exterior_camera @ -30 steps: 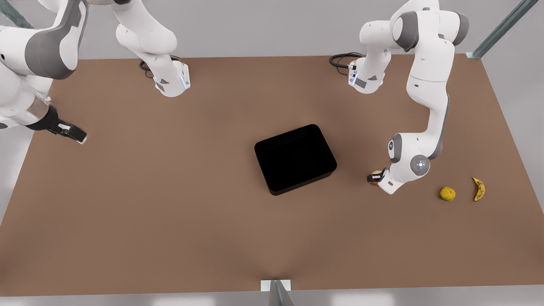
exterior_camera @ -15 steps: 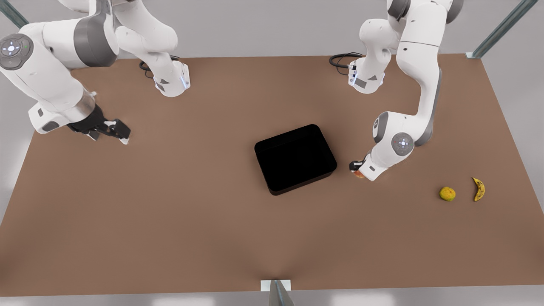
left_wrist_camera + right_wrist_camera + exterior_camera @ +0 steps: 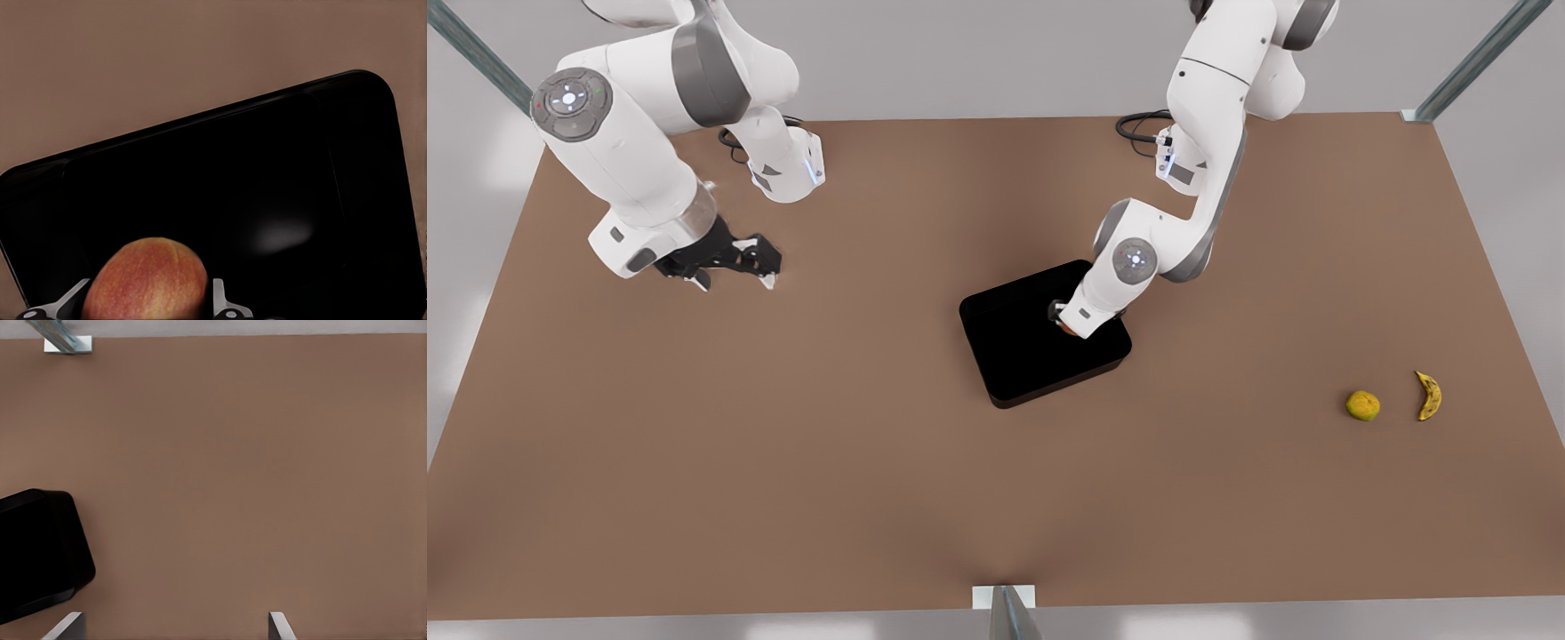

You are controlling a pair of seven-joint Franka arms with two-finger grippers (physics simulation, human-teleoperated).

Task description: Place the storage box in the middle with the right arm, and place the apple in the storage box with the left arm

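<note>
The glossy black storage box (image 3: 1021,360) lies on the brown table near its middle. My left gripper (image 3: 1064,322), on the arm at the front view's right, hangs over the box's right part and is shut on the red-and-yellowish apple (image 3: 147,280). A sliver of the apple (image 3: 1068,330) peeks out under the wrist. In the left wrist view the box (image 3: 267,200) spreads out beneath the apple, with a fingertip (image 3: 223,305) at each side. My right gripper (image 3: 758,264) hovers open over bare table at the front view's left, away from the box (image 3: 33,553).
A yellow-green round fruit (image 3: 1362,405) and a spotted banana (image 3: 1429,395) lie at the front view's right. The two arm bases (image 3: 787,169) (image 3: 1192,160) stand at the table's far edge with black cables beside them.
The left gripper has carried the apple from beside the box's right side to above the box. The right arm has swung in from the front view's left edge toward the middle.
</note>
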